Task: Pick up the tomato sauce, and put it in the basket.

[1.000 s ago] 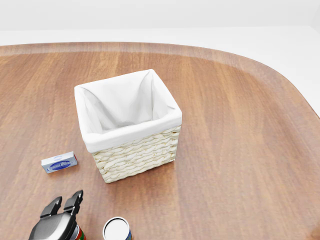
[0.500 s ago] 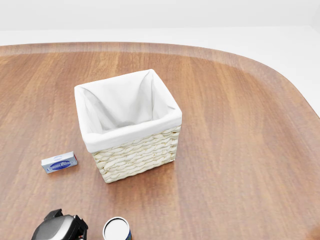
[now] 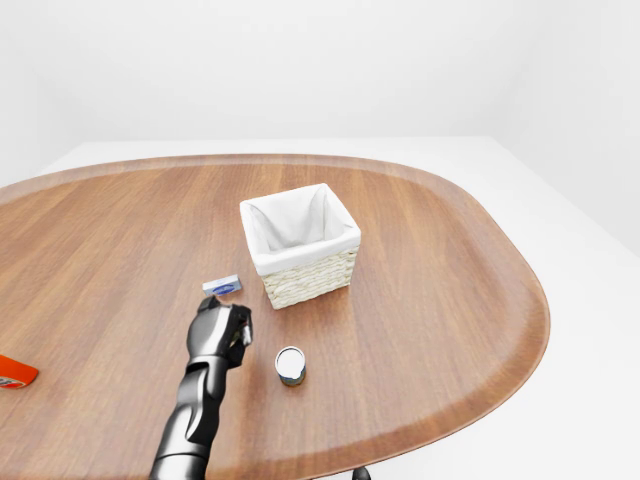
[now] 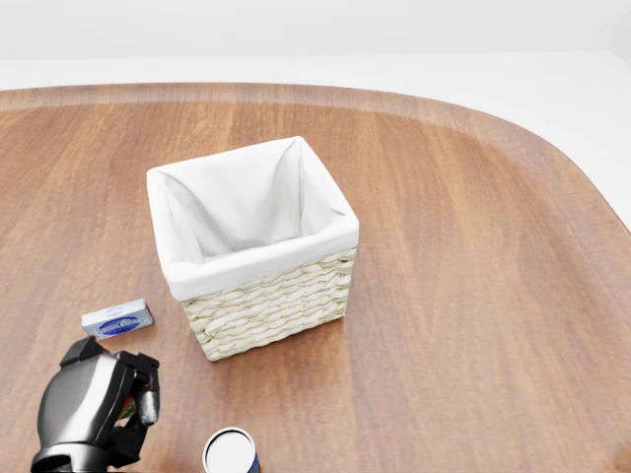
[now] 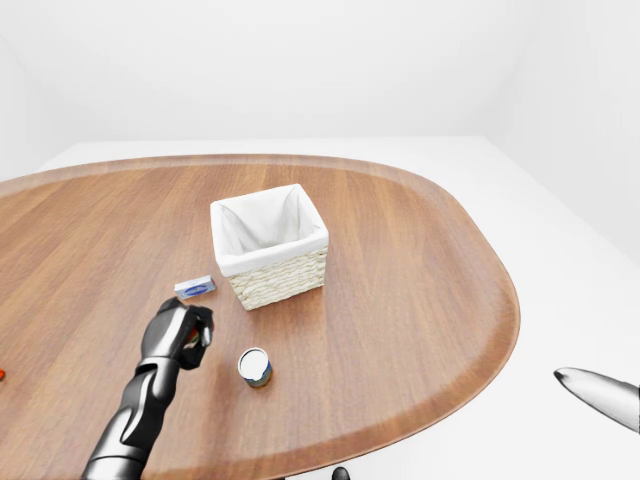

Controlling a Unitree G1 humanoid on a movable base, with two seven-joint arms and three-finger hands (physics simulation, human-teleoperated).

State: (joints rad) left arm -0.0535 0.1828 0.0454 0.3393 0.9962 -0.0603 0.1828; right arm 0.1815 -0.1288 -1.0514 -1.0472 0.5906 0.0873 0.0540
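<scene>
The L hand (image 4: 96, 402), black w/ three fingers, is seen low on the left of the head view, raised over the brown oval wooden table (image 3: 450, 280). Its fingers are curled tight into a narrow fist. In the right-eye view a small red-orange sliver is glimpsed between them, and this is judged to be the red tomato sauce can (image 5: 189, 341), gripped inside the fist. Most of it is hidden, so label and shape can't be confirmed.

The square wicker basket w/ white cloth lining (image 4: 266, 301) is placed up and to the right of the hand in the head view, apart from it. A small blue-and-white box (image 4: 117, 319) lies just above the hand. A white-topped, blue-sided can (image 4: 230, 451) stands to the hand's right. An orange-red item (image 3: 14, 371) is cut off at the left edge of the left-eye view.

A grey tapered shape (image 5: 600, 392) at the right edge of the right-eye view is taken as prob. part of the R arm. No R fingers are shown.

Handling, as judged: a stiff, smooth can, fairly heavy if full, not fragile, likely to slip if it is pinched near the rim. It is best wrapped round mid-body and held upright.
</scene>
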